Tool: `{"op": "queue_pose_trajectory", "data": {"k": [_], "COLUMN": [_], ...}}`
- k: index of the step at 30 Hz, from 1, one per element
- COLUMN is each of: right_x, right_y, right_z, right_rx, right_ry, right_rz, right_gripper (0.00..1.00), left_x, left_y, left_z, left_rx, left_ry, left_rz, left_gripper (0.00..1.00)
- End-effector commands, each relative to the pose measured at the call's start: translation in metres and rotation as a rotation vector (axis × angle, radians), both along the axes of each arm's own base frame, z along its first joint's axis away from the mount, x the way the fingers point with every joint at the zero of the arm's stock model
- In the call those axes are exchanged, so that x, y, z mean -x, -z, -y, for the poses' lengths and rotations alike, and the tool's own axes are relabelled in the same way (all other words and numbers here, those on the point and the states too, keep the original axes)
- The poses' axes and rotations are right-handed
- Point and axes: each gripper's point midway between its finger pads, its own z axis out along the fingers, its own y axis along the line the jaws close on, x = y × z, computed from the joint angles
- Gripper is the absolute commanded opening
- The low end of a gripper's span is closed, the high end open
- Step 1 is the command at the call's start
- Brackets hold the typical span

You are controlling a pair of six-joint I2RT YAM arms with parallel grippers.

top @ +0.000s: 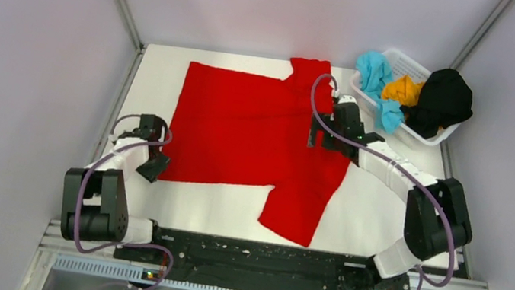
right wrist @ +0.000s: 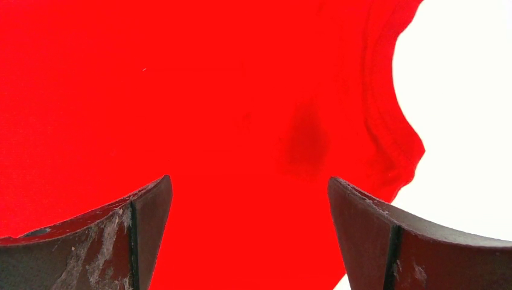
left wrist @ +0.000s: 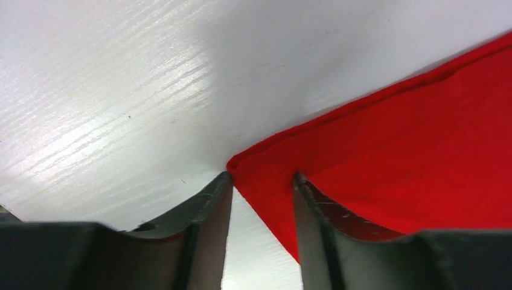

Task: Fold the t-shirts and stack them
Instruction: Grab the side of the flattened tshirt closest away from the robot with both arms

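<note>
A bright red t-shirt (top: 241, 127) lies spread flat on the white table (top: 376, 209), hem to the left and collar to the right. My left gripper (top: 155, 168) sits at the shirt's near-left hem corner. In the left wrist view my left gripper (left wrist: 261, 181) is open with that red corner (left wrist: 410, 157) lying between the fingers. My right gripper (top: 314, 133) hovers over the shirt near the collar. In the right wrist view my right gripper (right wrist: 249, 181) is wide open and empty above the red fabric (right wrist: 181, 90), with the collar edge (right wrist: 386, 121) to the right.
A white mesh basket (top: 406, 60) stands at the back right corner. It holds the teal blue t-shirt (top: 375, 70), the orange-yellow t-shirt (top: 403, 90) and the black t-shirt (top: 442, 99), all crumpled. Grey walls enclose the table on three sides.
</note>
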Motion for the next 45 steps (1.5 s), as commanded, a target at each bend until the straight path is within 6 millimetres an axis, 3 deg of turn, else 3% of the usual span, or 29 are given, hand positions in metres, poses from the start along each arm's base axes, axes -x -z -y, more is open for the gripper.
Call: {"op": "queue_pose_trajectory", "data": {"k": [1,2,6,9,12,15,18,21,24,28,33,37,38,43,45], "right_x": [0.001,0.002,0.014,0.034,0.066,0.111,0.169,0.220,0.251,0.269,0.276,0.285,0.286,0.298,0.313], "right_y": [-0.026,-0.026,-0.025,-0.020,-0.013,-0.004,0.013,0.028,0.042,0.062,0.077,0.097,0.100,0.101,0.093], "right_z": [0.001,0.002,0.004,0.003,-0.009,-0.031,-0.051,-0.055,-0.051,-0.046,-0.056,-0.043,-0.037,-0.017,-0.021], "right_rx": [-0.034,-0.034,-0.036,-0.029,0.022,0.067,0.091,0.111,0.150,0.213,0.249,0.321,0.342,0.370,0.314], "right_ry": [0.018,0.018,0.016,-0.002,-0.078,-0.212,-0.356,-0.435,-0.465,-0.480,-0.512,-0.484,-0.471,-0.432,-0.476], "right_rz": [0.073,0.070,0.042,0.002,-0.039,-0.114,-0.216,-0.299,-0.358,-0.392,-0.386,-0.424,-0.432,-0.489,-0.518], "right_gripper": [0.99,0.99,0.99,0.99,0.99,0.99,0.96,0.93,0.88,0.77,0.65,0.56,0.52,0.02,0.00], "left_x": [-0.005,-0.010,-0.019,-0.021,-0.018,-0.016,-0.015,-0.016,-0.016,-0.016,-0.014,-0.011,-0.010,0.001,0.011], "left_y": [0.024,0.023,0.023,0.023,0.020,0.015,0.009,0.004,0.002,0.004,0.008,0.009,0.009,0.007,0.004], "left_z": [0.004,0.006,0.010,0.013,0.012,0.013,0.011,0.011,0.012,0.016,0.019,0.019,0.019,0.017,0.017], "left_rx": [0.049,0.062,0.088,0.100,0.095,0.093,0.082,0.079,0.086,0.107,0.121,0.119,0.120,0.105,0.101], "left_ry": [-0.032,-0.022,-0.004,0.020,0.026,0.036,0.038,0.047,0.055,0.061,0.067,0.061,0.058,0.038,0.026], "left_rz": [0.038,0.047,0.055,0.061,0.062,0.066,0.064,0.072,0.075,0.078,0.065,0.055,0.055,0.041,0.031], "left_gripper": [0.41,0.36,0.00,0.00,0.00,0.00,0.00,0.00,0.00,0.00,0.00,0.00,0.00,0.00,0.00]}}
